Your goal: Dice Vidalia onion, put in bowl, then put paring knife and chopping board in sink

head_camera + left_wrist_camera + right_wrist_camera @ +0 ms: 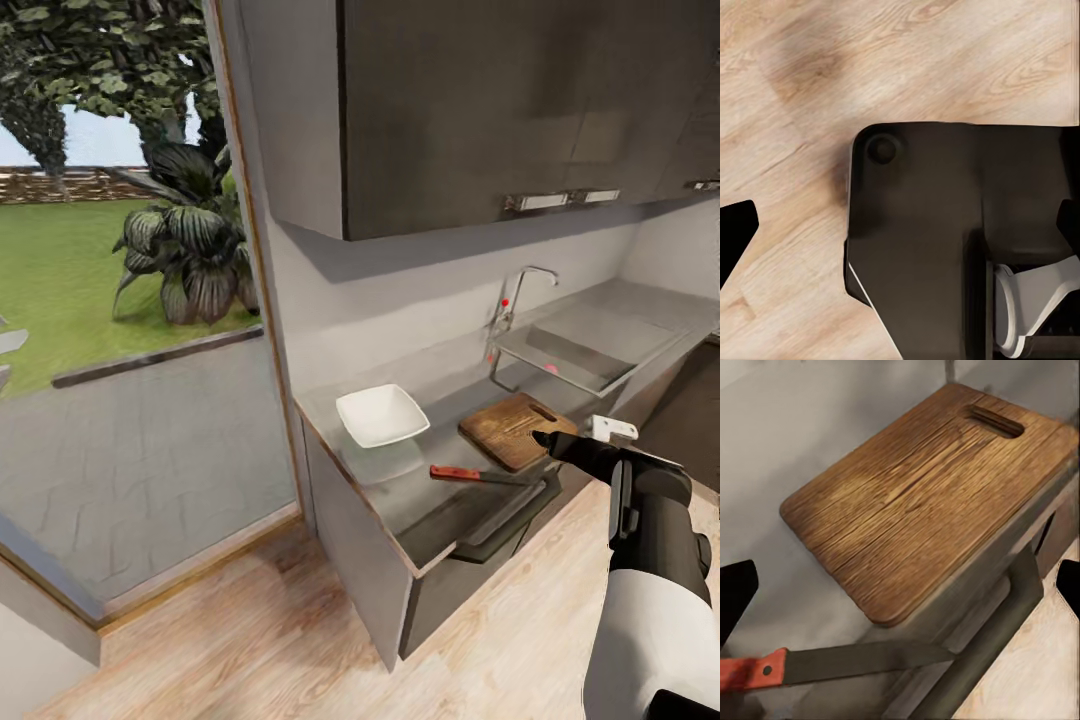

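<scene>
The grey surface (400, 470) runs along the wall beside a glass door, with dark cabinets above. On it sits the white bowl (382, 414), and well apart from that, nearer the sink (590, 350), lies the chopping board (513, 429), flat and bare, its handle slot toward the sink. The paring knife (472, 475) lies near the surface's front edge, between bowl and board, just beside the board; in the right wrist view its dark blade (870, 661) passes close to the board (922, 502) corner without clearly touching it. A small pinkish-red Vidalia onion (550, 368) rests in the sink basin, below the chrome tap (520, 290). The right gripper (545, 439) hovers over the board's front edge; its fingers stand wide apart, holding nothing. The left gripper (900, 240) is spread open over the wooden floor (810, 90) and the robot's dark base (930, 225).
</scene>
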